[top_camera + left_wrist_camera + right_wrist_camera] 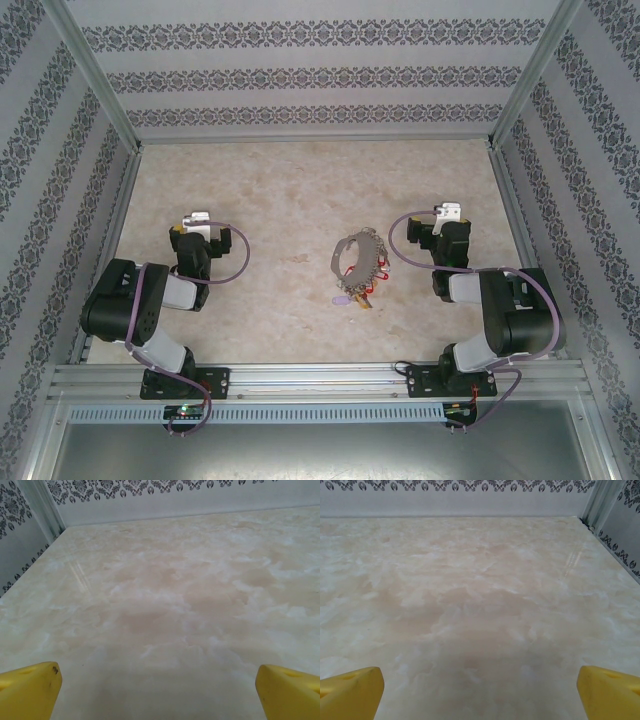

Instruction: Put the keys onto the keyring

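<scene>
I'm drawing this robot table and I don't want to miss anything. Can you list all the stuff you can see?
keyring: one, grey metal loop, lying on the table right of the middle, nearer the right arm.
keys: a bunch too small to count, mostly red tags, along the keyring's near side.
table: one, beige marbled, under everything.
walls: three, white with dark patterned stripes, at the left, far and right sides.
arms: two, black and grey, at the near edge: left arm, right arm.
left claw: one, yellow fingertips, open, over bare table.
right claw: one, yellow fingertips, open, over bare table.
</scene>
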